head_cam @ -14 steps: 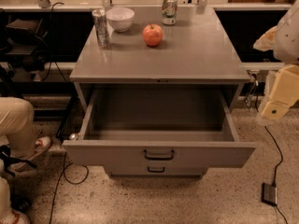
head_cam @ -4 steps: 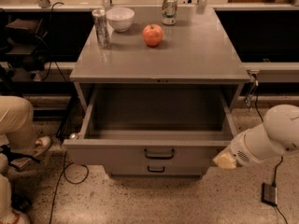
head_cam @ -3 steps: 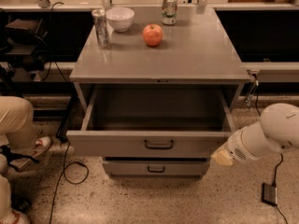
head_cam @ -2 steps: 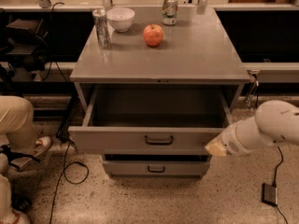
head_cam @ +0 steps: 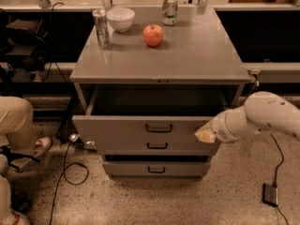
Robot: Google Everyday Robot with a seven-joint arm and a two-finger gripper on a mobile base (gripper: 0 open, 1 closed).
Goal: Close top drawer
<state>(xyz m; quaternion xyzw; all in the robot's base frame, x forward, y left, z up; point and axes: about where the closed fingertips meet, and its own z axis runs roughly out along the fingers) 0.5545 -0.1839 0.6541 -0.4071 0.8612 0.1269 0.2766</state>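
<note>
The top drawer (head_cam: 122, 129) is a wide grey metal drawer with a small dark loop handle (head_cam: 158, 128). It stands partly open, pulled out about a third of its depth, and its inside looks empty. My gripper (head_cam: 204, 134) comes in from the right on a white arm (head_cam: 262, 116). Its tip is against the right end of the drawer's front panel.
Two more grey drawers (head_cam: 154, 168) sit below. On the cabinet top (head_cam: 197, 55) stand a tall silver can (head_cam: 101, 28), a white bowl (head_cam: 120, 18), a red apple (head_cam: 153, 34) and a second can (head_cam: 169, 8). A person's leg (head_cam: 16, 121) and cables (head_cam: 70, 168) lie at left; a small box (head_cam: 271, 194) lies at right.
My arm has swung in from the right and down to the drawer's front. The drawer has slid inward, from fully pulled out to partly open.
</note>
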